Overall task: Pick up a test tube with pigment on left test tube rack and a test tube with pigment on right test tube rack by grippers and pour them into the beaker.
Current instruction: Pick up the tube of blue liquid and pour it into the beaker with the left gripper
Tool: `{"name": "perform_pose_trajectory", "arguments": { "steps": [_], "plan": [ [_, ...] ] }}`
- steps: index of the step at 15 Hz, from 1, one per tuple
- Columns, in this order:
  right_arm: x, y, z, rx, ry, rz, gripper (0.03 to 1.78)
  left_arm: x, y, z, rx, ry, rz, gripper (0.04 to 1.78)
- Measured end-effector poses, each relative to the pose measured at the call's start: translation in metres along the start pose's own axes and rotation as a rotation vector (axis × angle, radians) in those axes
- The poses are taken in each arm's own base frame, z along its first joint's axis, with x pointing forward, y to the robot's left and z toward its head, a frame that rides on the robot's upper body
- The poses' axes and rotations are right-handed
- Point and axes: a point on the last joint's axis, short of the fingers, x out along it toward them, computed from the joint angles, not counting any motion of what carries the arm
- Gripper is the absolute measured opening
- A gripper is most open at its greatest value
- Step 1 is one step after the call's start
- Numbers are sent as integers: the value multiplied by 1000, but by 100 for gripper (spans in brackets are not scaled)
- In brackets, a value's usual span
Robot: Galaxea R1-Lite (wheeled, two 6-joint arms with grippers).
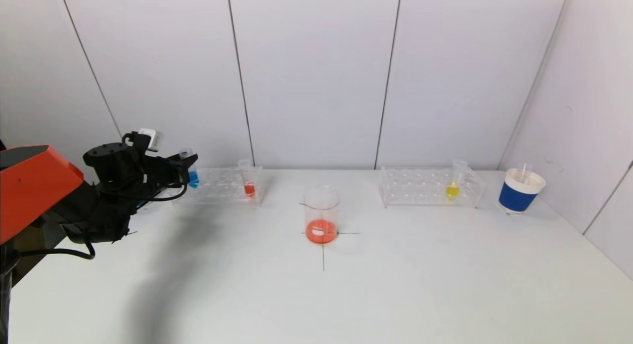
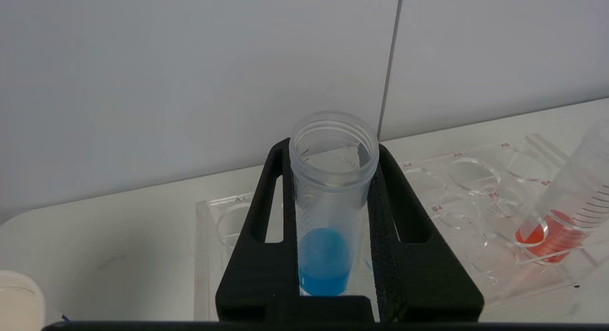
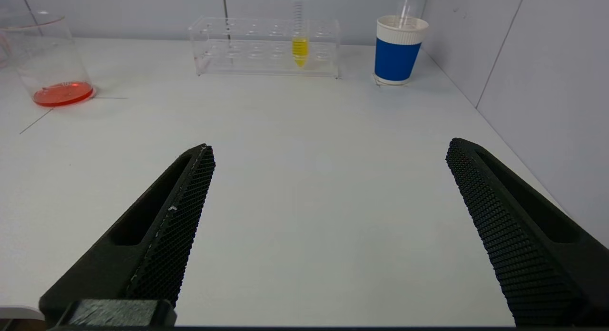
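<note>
Blue pigment fills the bottom of the clear, capless blue tube (image 2: 328, 212), which the left gripper (image 2: 333, 226) has clamped between its black fingers (image 2: 404, 255) at the far left end of the left rack (image 1: 222, 186). Whether the tube's tip is still in its hole cannot be told. A red tube (image 1: 248, 183) leans in the same rack toward its right end. The beaker (image 1: 322, 214) stands at mid-table on a drawn cross, with orange-red liquid across its bottom. In the right rack (image 1: 425, 188) a yellow tube (image 1: 454, 183) stands near the right end, and a blue-and-white cup (image 1: 520, 191) sits just beyond that rack.

The left wrist view alone shows the tube's threaded mouth, its graduation marks, and the rack's hole labels. The right wrist view alone shows the right gripper (image 3: 328, 226), out of the head view: its jaws are spread wide with nothing between them, over bare table (image 3: 304, 179), well short of the right rack.
</note>
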Motion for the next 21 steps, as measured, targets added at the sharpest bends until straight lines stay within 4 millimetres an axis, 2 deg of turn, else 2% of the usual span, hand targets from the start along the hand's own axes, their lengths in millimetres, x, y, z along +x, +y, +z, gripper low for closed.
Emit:
{"name": "perform_pose_trajectory", "arguments": {
  "steps": [7,11,15,19,21],
  "plan": [
    [0,0,0,0,0,0,177,3,1,52,22,-47,-10,44],
    [0,0,0,0,0,0,177,2,-8,88,33,-78,-34,44],
    [0,0,0,0,0,0,177,2,-32,127,40,-103,-90,44],
    [0,0,0,0,0,0,177,-1,-71,158,47,-109,-182,44],
    [0,0,0,0,0,0,177,-2,-91,171,107,-124,-221,44]
  ]
}}
